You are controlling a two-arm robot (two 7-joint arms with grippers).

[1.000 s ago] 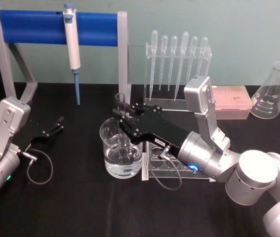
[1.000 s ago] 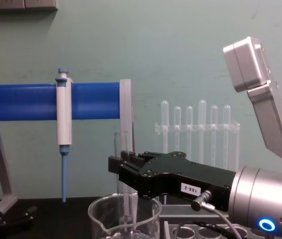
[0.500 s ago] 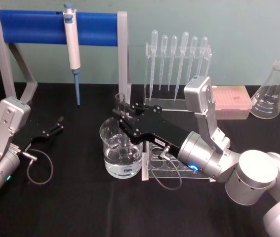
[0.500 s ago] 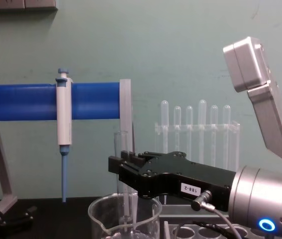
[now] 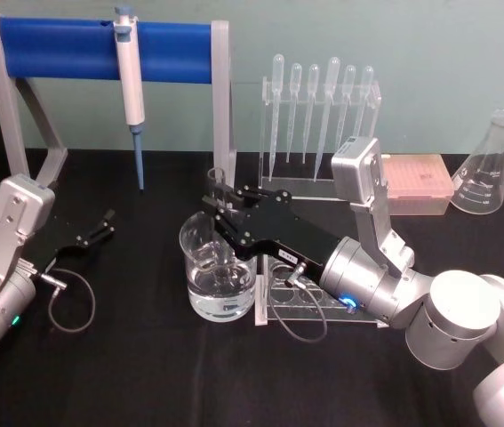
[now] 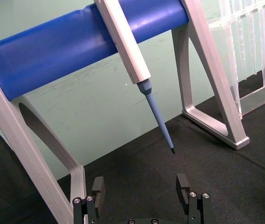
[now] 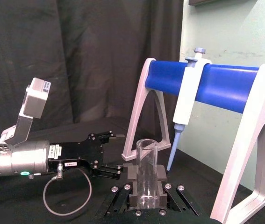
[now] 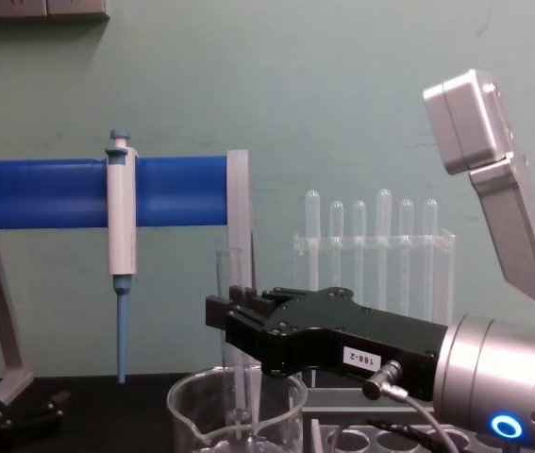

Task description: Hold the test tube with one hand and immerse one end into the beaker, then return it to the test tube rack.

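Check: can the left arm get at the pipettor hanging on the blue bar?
Probably yes: the left tool sits open low on the table, just short of the pipettor, and nothing stands between them.

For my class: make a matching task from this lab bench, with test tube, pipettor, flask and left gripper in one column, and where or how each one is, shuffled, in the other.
1 test tube
2 pipettor
3 flask
4 left gripper

A open, low at the left
B hanging from the blue bar
C standing at the far right
D upright in the right gripper, lower end in the beaker

Pairs: 1-D, 2-B, 3-C, 4-A
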